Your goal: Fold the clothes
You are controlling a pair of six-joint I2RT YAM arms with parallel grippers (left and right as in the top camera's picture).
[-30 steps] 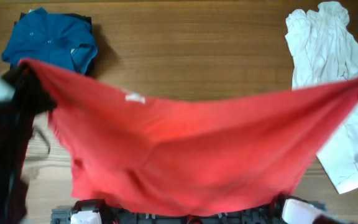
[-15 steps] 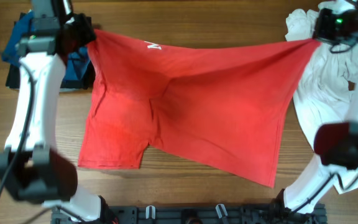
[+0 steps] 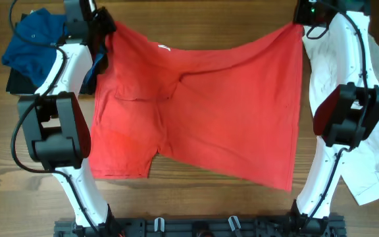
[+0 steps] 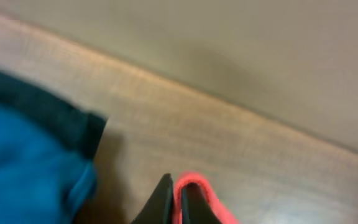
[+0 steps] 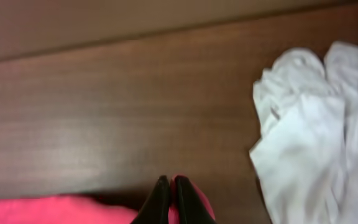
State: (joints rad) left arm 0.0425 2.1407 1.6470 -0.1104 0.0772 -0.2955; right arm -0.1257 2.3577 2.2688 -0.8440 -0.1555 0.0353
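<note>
At the far edge of the table [image 3: 209, 16], your left gripper [image 3: 104, 29] is pinched tight on one corner of the red T-shirt [image 3: 202, 112]. The left wrist view shows only a thin roll of red hem between the fingertips. Your right gripper [image 3: 299, 21] is clamped on the opposite corner, toward the far right corner of the table.

The shirt spans between the two grips and spreads toward the near edge, with creases running through its middle.

Neighbours: a blue garment [image 3: 35, 39] on a dark garment [image 3: 15, 82] sits at the far left corner, just beside the left grip. A white garment [image 3: 367, 99] lies along the right edge, touching or slightly under the shirt's side.

Risks, as judged:
- Both grips are shallow, so an uneven pull could slip the hem free.
- Letting go now would likely set the creases in.
- A sideways drag could catch the blue or white garment.

Containers: none in view.
</note>
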